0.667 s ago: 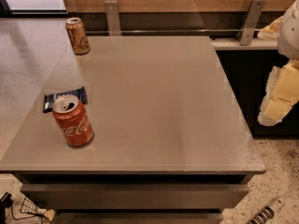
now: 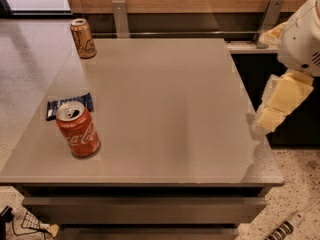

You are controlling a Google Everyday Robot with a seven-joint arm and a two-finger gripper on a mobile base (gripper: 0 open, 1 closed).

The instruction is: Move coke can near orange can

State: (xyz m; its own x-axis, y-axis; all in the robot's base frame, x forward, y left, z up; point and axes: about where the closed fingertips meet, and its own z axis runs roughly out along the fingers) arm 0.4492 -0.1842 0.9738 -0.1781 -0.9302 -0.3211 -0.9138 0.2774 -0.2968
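The coke can [image 2: 77,129], red with white script and a silver top, stands upright near the front left of the grey table [image 2: 170,109]. The orange can [image 2: 83,38], brownish-orange with a dark emblem, stands upright at the table's back left corner. The two cans are far apart. My gripper [image 2: 278,103], pale yellow below the white arm [image 2: 302,34], hangs off the table's right edge, far from both cans and holding nothing that I can see.
A dark blue snack packet [image 2: 66,103] lies flat just behind the coke can. A wooden wall with two metal brackets [image 2: 120,16] runs behind the table. Speckled floor lies to the left and at the front right.
My gripper has shifted slightly left, toward the table's right edge. The cans and the packet have not moved.
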